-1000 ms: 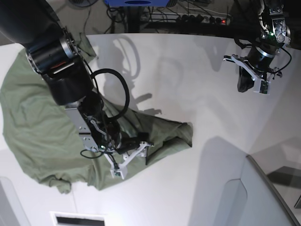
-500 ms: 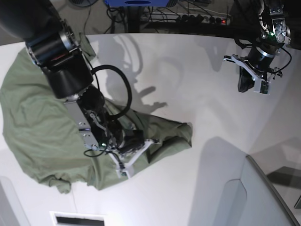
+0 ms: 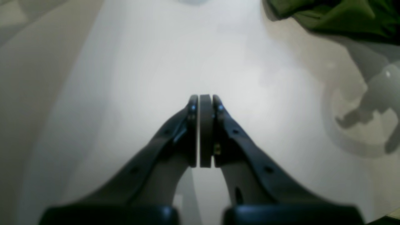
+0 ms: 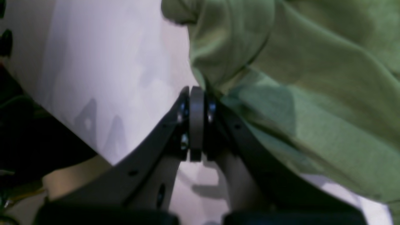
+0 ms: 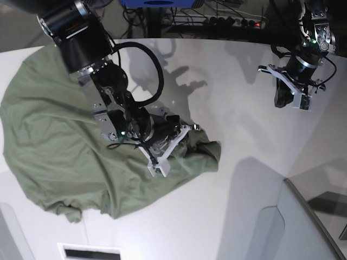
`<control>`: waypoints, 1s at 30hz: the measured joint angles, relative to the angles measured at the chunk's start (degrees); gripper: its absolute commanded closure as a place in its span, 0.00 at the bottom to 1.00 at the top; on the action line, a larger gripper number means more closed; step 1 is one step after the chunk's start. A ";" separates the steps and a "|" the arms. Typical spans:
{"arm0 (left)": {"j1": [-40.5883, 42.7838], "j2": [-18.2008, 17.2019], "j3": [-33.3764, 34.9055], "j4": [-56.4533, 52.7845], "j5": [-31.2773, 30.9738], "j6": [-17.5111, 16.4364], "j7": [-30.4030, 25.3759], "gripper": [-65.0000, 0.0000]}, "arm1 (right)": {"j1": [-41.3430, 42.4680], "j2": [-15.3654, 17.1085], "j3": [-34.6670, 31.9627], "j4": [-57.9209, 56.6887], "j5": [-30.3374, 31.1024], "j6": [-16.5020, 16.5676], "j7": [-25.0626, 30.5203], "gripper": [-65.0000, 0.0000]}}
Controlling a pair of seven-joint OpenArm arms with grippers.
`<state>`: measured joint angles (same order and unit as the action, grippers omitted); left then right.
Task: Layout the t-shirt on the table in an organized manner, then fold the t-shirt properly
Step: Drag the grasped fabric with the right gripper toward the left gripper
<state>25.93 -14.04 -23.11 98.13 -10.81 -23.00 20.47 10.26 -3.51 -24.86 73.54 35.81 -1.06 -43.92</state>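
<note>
The t-shirt (image 5: 49,146) is being laid out: its bunched edge is being pinched in the clenched right gripper (image 5: 172,145); the left gripper (image 5: 290,92) is being held clenched, empty; spreading across the table (image 5: 217,97) is judged next

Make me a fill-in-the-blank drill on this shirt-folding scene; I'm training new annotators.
1. The olive-green cotton t-shirt lies crumpled on the smooth ____ table.
2. The right claw is ____, beside a fold of the shirt.
3. The left claw is shut above bare ____.
4. In the base view, the left claw is ____ from the shirt.

Missing: white; shut; table; apart
</note>
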 measured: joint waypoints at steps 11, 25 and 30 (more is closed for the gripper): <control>0.00 -1.40 -0.22 0.00 0.02 0.07 -0.02 1.00 | -8.55 1.99 -4.02 14.36 -0.33 -0.11 -4.20 0.33; 2.91 -5.75 -9.60 -10.01 0.07 -1.31 -1.31 1.00 | 5.42 -3.96 -30.34 1.86 -20.33 -21.92 -2.54 0.30; 5.81 -5.92 -13.55 -15.63 0.09 -6.12 -9.03 1.00 | 8.28 -3.21 -29.35 -3.08 -23.85 -25.70 1.07 0.30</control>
<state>31.75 -19.97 -36.67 82.50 -10.72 -29.12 11.44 18.55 -6.72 -54.22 70.46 11.97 -26.76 -42.85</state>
